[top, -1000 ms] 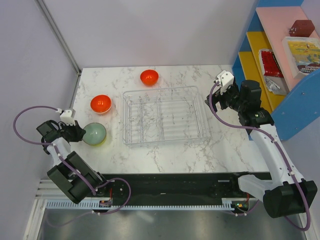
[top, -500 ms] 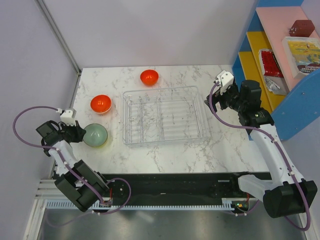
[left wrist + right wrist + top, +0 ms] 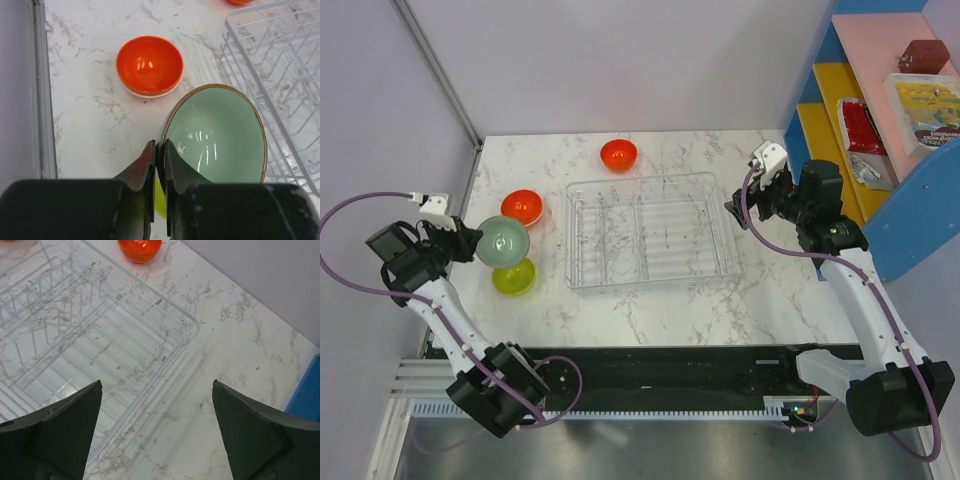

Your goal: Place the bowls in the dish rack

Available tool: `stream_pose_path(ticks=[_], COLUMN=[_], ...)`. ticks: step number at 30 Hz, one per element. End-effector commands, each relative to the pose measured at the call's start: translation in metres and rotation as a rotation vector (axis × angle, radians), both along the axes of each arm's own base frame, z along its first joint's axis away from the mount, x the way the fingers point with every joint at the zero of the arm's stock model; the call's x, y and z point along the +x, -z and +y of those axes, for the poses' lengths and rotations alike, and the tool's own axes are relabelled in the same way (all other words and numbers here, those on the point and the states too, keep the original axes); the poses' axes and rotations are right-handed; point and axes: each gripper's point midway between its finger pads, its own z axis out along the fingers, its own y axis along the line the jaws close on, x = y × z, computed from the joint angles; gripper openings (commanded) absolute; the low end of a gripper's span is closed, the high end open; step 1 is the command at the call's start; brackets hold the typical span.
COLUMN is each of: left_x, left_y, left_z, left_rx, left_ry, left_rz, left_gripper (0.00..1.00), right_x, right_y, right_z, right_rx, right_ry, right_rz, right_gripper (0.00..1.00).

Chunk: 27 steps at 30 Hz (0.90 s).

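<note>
My left gripper point(image 3: 473, 243) point(image 3: 160, 148) is shut on the near rim of a pale green bowl point(image 3: 502, 241) point(image 3: 215, 136) and holds it above the table, left of the dish rack point(image 3: 650, 230) point(image 3: 280, 75). Below it a yellow-green bowl point(image 3: 513, 276) point(image 3: 159, 197) sits on the marble. An orange bowl point(image 3: 521, 207) point(image 3: 149, 65) stands just behind, and a second orange bowl point(image 3: 618, 154) point(image 3: 140, 249) lies beyond the rack's far edge. My right gripper point(image 3: 733, 207) point(image 3: 157, 385) hangs open over the rack's right wall point(image 3: 150, 390), holding nothing.
A grey wall and a metal rail point(image 3: 41, 90) run along the table's left edge. A blue and yellow shelf unit point(image 3: 880, 130) with packaged goods stands at the right. A black strip point(image 3: 660, 375) with the arm bases lines the near edge.
My left gripper has lifted the green bowl off the yellow-green bowl, which now shows on the table. The left arm swung up and left. The right arm stayed put.
</note>
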Motion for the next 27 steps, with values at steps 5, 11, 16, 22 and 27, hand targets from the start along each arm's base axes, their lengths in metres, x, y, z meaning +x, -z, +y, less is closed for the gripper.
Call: stream_pose_path(ticks=[5, 11, 16, 22, 27], left_x=[0.017, 0.040, 0.062, 0.082, 0.094], left_y=[-0.075, -0.088, -0.089, -0.099, -0.089], left_z=[-0.065, -0.111, -0.156, -0.203, -0.251], left_rx=[-0.090, -0.050, -0.081, -0.081, -0.095], left_ry=[0.271, 0.370, 0.484, 0.586, 0.716], left_rz=[-0.156, -0.175, -0.172, -0.198, -0.183], left_gripper=[0.02, 0.02, 0.02, 0.02, 0.02], right_x=[-0.007, -0.007, -0.010, -0.003, -0.008], right_y=[-0.032, -0.046, -0.046, -0.040, -0.009], right_z=[0.048, 0.076, 0.101, 0.124, 0.150], right_rx=[0.262, 0.416, 0.599, 0.715, 0.725], right_ry=[-0.161, -0.240, -0.330, -0.414, -0.461], right_rz=[0.081, 0.215, 0.416, 0.499, 0.611], right_gripper=[0.98, 0.98, 0.98, 0.98, 0.98])
